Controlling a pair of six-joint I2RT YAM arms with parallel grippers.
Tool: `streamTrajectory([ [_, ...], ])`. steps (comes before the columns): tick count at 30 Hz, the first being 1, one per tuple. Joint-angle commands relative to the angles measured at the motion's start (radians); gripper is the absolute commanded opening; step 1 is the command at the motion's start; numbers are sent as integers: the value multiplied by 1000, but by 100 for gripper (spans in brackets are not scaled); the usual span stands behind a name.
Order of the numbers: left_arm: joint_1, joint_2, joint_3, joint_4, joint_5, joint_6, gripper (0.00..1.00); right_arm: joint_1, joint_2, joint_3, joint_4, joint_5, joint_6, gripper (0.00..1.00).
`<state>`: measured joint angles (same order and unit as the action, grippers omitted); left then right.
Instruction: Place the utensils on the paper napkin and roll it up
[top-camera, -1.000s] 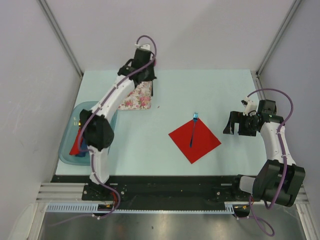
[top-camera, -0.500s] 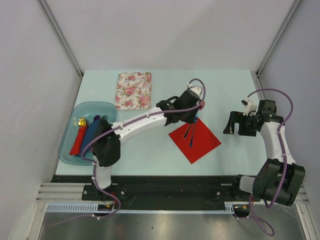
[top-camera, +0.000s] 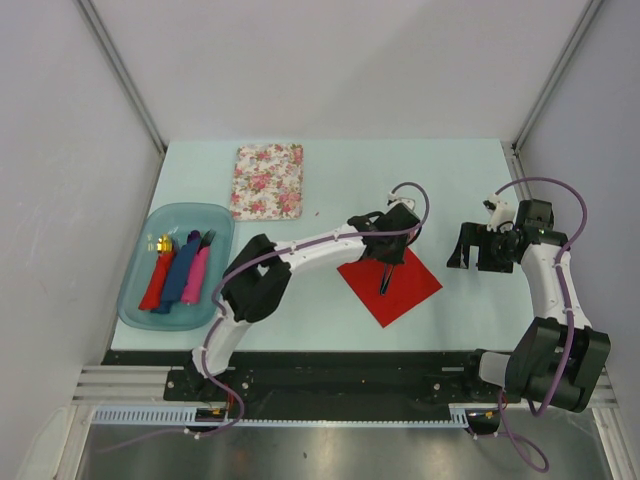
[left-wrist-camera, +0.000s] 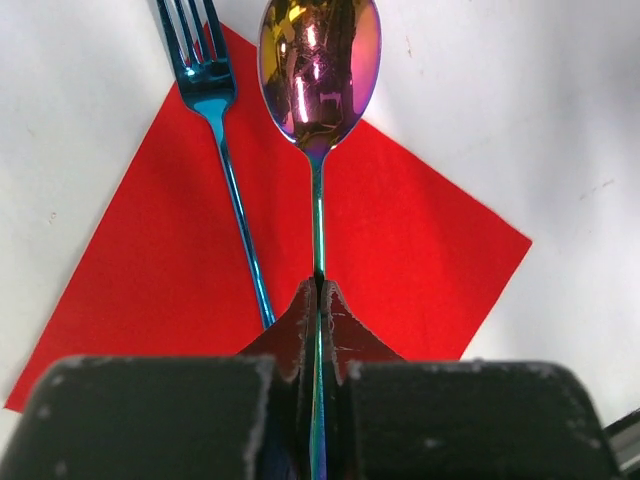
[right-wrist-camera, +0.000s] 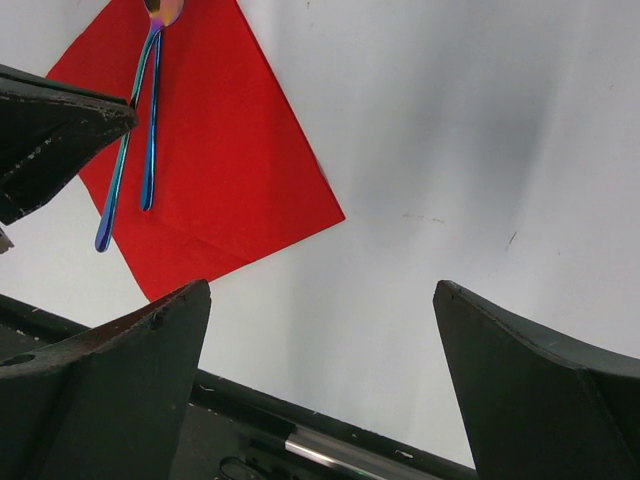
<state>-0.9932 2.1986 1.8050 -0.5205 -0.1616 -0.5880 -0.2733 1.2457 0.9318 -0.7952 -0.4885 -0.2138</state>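
**A:** You're over a pale mint tabletop (top-camera: 330, 170), matte and smooth, boxed in by plain grey-white walls (top-camera: 60, 150).

**B:** At the far left lies a rectangular flowered pad (top-camera: 267, 181). Nearer you sits a translucent blue-green tray (top-camera: 135, 300) holding three napkin rolls (top-camera: 182, 270): red, blue and pink.

**A:** Your red paper napkin (top-camera: 410, 285) lies flat like a diamond, right of centre. The slim metallic blue fork (left-wrist-camera: 235, 190) rests along it, tines poking past the far edge.

**B:** Your left gripper (left-wrist-camera: 318, 300) is pinched tight on the spoon (left-wrist-camera: 320, 60) by its thin handle, just beside the fork. The glossy bowl shimmers red-gold and purple over the napkin's far corner. I can't tell whether it touches the paper.

**A:** Your right gripper (right-wrist-camera: 322, 287) hangs off to the napkin's right, fingers spread wide, holding nothing.
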Motion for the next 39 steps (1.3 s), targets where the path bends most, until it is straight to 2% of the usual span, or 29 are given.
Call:
streamTrajectory([
  [1,16,-2,56,33,-20,-99,0,-6,-22,29,4,-18,-1,100],
  [5,37,-3,39,69,5,-194,0,-9,-22,30,5,-19,-2,100],
  [10,39,9,39,96,-12,-239,0,-7,-17,30,2,-21,-4,100],
  [14,42,50,89,79,-47,-236,0,-9,-17,30,4,-21,-4,100],
  [24,45,89,88,82,-90,-230,1,-9,-9,33,2,-24,-4,100],
  [39,48,121,90,79,-88,-222,5,-12,-6,35,-1,-24,-6,100],
])
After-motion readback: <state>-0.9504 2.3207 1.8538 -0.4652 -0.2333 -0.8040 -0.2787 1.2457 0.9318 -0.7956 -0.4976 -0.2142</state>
